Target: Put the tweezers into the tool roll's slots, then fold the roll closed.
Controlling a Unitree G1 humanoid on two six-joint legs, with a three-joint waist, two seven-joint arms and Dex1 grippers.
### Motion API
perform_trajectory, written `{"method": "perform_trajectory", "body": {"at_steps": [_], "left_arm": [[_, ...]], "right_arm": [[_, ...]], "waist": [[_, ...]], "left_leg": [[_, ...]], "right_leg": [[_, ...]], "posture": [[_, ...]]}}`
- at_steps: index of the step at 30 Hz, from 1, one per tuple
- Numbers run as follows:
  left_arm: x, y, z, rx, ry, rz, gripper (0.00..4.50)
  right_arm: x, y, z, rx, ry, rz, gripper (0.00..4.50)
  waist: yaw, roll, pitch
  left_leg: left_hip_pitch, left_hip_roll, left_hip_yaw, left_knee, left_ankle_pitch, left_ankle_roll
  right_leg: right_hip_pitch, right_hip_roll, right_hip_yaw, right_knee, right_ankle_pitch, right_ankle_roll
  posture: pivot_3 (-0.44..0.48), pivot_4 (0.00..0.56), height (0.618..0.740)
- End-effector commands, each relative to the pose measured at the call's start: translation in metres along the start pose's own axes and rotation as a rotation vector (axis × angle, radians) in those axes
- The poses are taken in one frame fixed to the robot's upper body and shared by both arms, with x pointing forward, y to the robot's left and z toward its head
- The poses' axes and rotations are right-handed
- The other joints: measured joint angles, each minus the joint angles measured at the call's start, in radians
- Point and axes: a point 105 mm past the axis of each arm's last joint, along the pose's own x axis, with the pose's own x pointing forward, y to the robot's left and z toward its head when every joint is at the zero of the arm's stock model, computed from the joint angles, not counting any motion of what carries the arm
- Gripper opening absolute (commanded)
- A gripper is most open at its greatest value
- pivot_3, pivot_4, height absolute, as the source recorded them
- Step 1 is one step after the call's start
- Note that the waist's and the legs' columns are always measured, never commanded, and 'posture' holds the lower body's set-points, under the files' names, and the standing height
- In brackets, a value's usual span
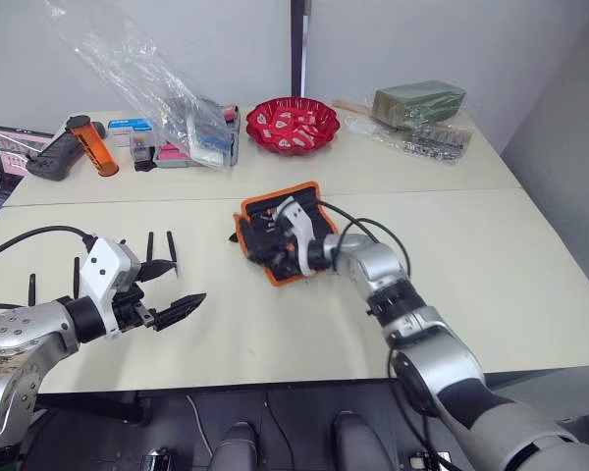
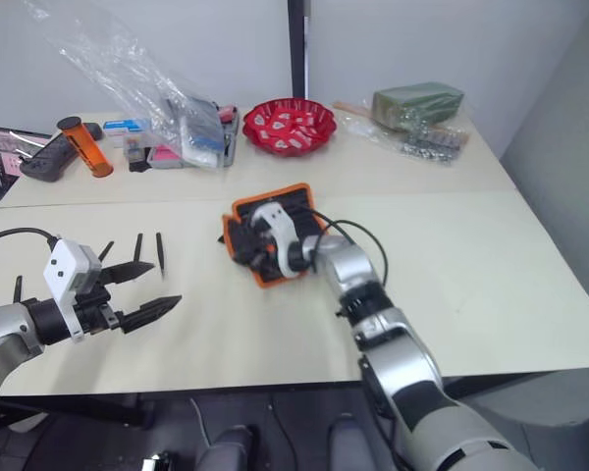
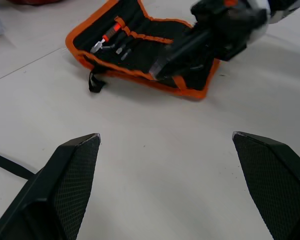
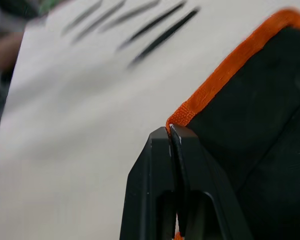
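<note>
1. Right gripper (image 4: 174, 131) has its two black fingers pressed together, pinching the orange edging at a corner of the tool roll (image 1: 280, 231); the right wrist view shows the fabric edge caught between the tips.
2. Left gripper (image 1: 167, 290) hovers over bare table with its fingers spread wide, holding nothing and touching nothing; the left wrist view shows one finger (image 3: 70, 175) at each side with empty tabletop between.
3. From the head camera, the tool roll lies near the middle of the cream table (image 1: 491, 265), partly hidden by the right arm's wrist.
4. From the left wrist, the roll's inner face is visible: slots (image 3: 140, 42) hold a few small metal-tipped tools, and a black strap (image 3: 94, 80) hangs off one edge.
5. Several tweezers (image 1: 172, 248) lie loose on the table by the left gripper, well apart from the roll. The right wrist view shows them as blurred dark streaks beyond the roll's corner.
6. At the far side of the table, the head views show a red bowl (image 1: 293, 123), a clear plastic bag (image 1: 147, 69) and an orange bottle (image 1: 90, 145).
</note>
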Motion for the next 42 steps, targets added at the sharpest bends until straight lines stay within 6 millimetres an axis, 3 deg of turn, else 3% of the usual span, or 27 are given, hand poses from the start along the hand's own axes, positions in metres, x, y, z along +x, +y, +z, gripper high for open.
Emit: {"method": "perform_trajectory", "body": {"at_steps": [1,12,16,19,23,30,34,42], "left_arm": [[-0.001,0.0,0.01,0.049,-0.022,-0.017,4.5],[0.018,-0.015,0.006,0.18,0.024,-0.2,4.5],[0.038,-0.018,0.001,0.331,0.069,-0.272,4.5],[0.066,-0.017,0.007,0.467,0.049,-0.311,4.5],[0.088,-0.016,-0.004,0.68,0.114,-0.393,4.5],[0.116,-0.005,-0.005,0.772,0.101,-0.445,4.5],[0.129,-0.004,0.012,0.755,0.029,-0.443,4.5],[0.148,0.001,0.015,0.827,0.048,-0.475,4.5]], "right_arm": [[-0.014,0.022,0.004,-0.168,0.062,0.101,0.02],[-0.059,0.041,-0.028,-0.292,0.222,0.132,0.02],[-0.066,0.044,-0.027,-0.285,0.213,0.122,0.02],[-0.073,0.041,-0.027,-0.268,0.217,0.095,0.02],[-0.076,0.035,-0.026,-0.261,0.223,0.063,0.02],[-0.084,0.035,-0.017,-0.202,0.189,0.059,0.02],[-0.087,0.034,-0.014,-0.184,0.183,0.044,0.02],[-0.088,0.034,-0.014,-0.169,0.177,0.019,0.02]], "waist": [[-0.001,0.0,0.0],[0.017,-0.001,0.0],[0.025,-0.001,0.0],[0.041,-0.001,0.0],[0.046,-0.003,0.0],[0.046,-0.003,0.0],[0.047,-0.003,0.0],[0.045,-0.003,-0.001]], "left_leg": [[0.0,0.0,0.0,0.0,0.0,0.0],[0.0,0.0,0.0,0.001,0.0,0.0],[-0.001,0.0,0.001,0.002,0.0,0.0],[-0.001,0.0,0.001,0.002,0.0,-0.001],[-0.002,0.0,0.001,0.004,0.001,-0.001],[-0.003,0.0,0.001,0.004,0.001,-0.001],[-0.003,0.0,0.001,0.005,0.001,-0.001],[-0.004,0.0,0.001,0.006,0.001,-0.001]], "right_leg": [[0.0,0.0,0.0,0.0,0.0,0.0],[0.0,0.0,0.0,-0.002,0.0,0.0],[0.0,0.0,0.0,-0.002,0.0,0.0],[0.001,0.0,0.0,-0.002,0.0,0.0],[0.001,0.0,0.0,-0.003,0.0,0.0],[0.0,0.0,0.0,-0.002,0.0,0.0],[0.0,0.0,-0.001,-0.001,0.0,0.001],[-0.001,0.0,-0.001,-0.001,0.0,0.001]], "posture": [[0.0,0.15,0.74],[0.0,0.15,0.74],[0.0,0.15,0.74],[0.0,0.15,0.74],[0.0,0.15,0.74],[0.0,0.15,0.74],[0.0,0.15,0.74],[0.0,0.15,0.74]]}}
